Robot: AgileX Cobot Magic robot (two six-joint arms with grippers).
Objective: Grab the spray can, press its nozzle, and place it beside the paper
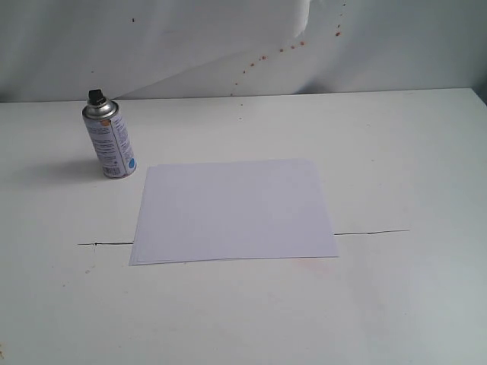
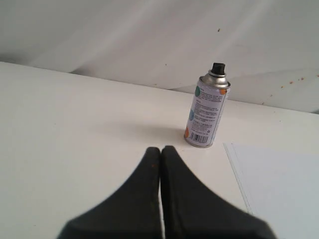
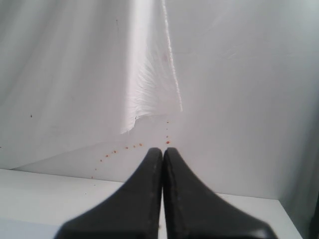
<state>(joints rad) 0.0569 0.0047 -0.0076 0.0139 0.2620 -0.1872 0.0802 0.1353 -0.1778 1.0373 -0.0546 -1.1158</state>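
The spray can [image 1: 111,141] stands upright on the white table, just off the far left corner of the paper [image 1: 234,211]. It is silver with a white printed label, a blue dot near its base and a black nozzle [image 1: 97,96] on top. The left wrist view shows the same spray can [image 2: 206,114] with its nozzle [image 2: 218,67] ahead of my left gripper [image 2: 160,149], which is shut and empty, well short of the can. The paper [image 2: 279,189] edge lies beside it. My right gripper [image 3: 162,150] is shut with nothing in it, facing the backdrop. Neither gripper appears in the exterior view.
A white cloth backdrop [image 1: 243,46] with small red specks [image 1: 281,50] hangs behind the table. A thin dark seam [image 1: 370,232] runs across the tabletop under the paper. The table's right edge [image 3: 286,214] shows in the right wrist view.
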